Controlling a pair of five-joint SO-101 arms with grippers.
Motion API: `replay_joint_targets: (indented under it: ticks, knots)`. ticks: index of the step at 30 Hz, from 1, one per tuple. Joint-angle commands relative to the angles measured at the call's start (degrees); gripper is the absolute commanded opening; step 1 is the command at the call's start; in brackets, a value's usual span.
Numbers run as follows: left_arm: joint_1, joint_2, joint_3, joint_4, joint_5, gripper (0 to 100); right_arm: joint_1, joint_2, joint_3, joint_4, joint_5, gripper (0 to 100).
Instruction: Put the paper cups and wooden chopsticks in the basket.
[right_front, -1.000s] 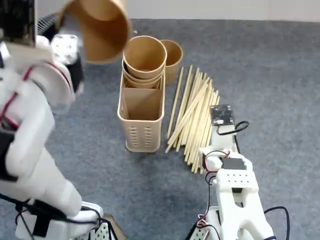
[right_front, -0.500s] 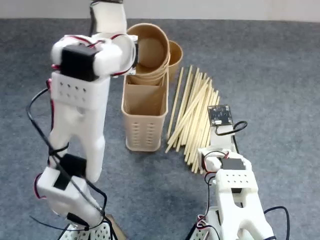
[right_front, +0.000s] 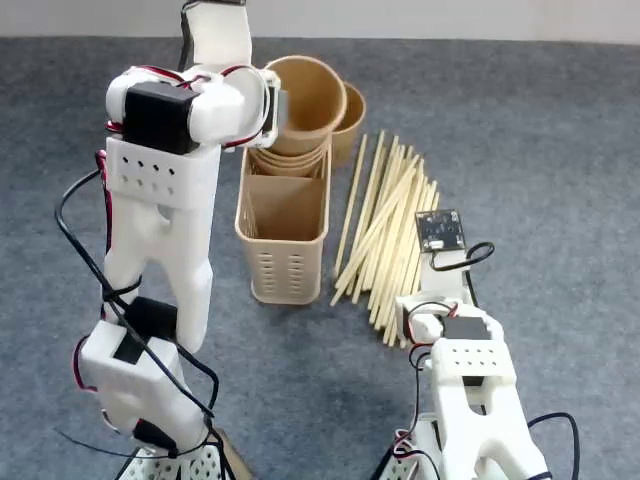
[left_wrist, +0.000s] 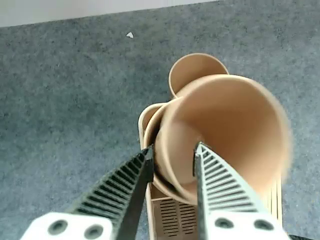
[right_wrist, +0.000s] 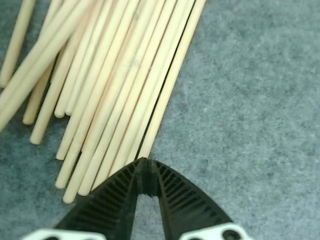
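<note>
**Cup just released at the top of the stack as chopsticks lie on the carpet**

On the left of the high view, the tall white left arm (right_front: 160, 220) stands bent over the far end of the basket (right_front: 290, 270). The left gripper (left_wrist: 173, 150) has opened around the wall of a brown paper cup (left_wrist: 225, 130), letting it go, one finger (left_wrist: 135, 180) outside the cup and the other inside it. That cup (right_front: 305, 90) sits mouth-up and slightly tilted at the top of a stack of cups (right_front: 288, 160), which is nested in the basket's far compartment. The basket, a tan, slotted container with two compartments, stands upright on the grey carpet (right_front: 560, 150).

Just beyond the basket's far right corner, a lone cup (right_front: 350, 105) stands upright on the carpet, close beside the stack.

To the right of the basket, a loose pile of wooden chopsticks (right_front: 390, 235) lies flat on the carpet, fanned out roughly lengthwise alongside it.

At lower right, the right arm (right_front: 465, 370) is low over the carpet. In its wrist view, the right gripper (right_wrist: 147, 167) is closed with nothing between its black fingers, its tips right at the near ends of the chopsticks (right_wrist: 115, 85).
</note>
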Motion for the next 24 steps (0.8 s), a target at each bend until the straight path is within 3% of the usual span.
replay_joint_targets:
  ticks: [1,9,13,17,20,24]
  knots:
    - [-0.6,-0.1,0.0,-3.7,0.5,16,-0.5,-1.4,-0.1,-0.7,0.1,0.4]
    - [-7.1,2.2,-2.8,-6.6,0.6,16,-0.5,-1.4,-0.1,-0.7,0.1,0.4]
    - [-7.8,2.7,-5.0,-2.0,0.5,16,-0.5,-1.4,-0.1,-0.8,0.1,0.4]
    - [-6.9,6.3,4.0,-0.5,-0.4,16,-0.5,-1.4,-0.1,-0.8,0.1,0.4]
    - [-6.5,10.3,10.2,-2.5,-5.5,16,-0.5,-1.4,-0.1,-0.8,0.1,0.4]
    - [-8.7,12.2,8.1,-2.5,-6.8,16,-0.5,-1.4,-0.1,-0.8,0.1,0.4]
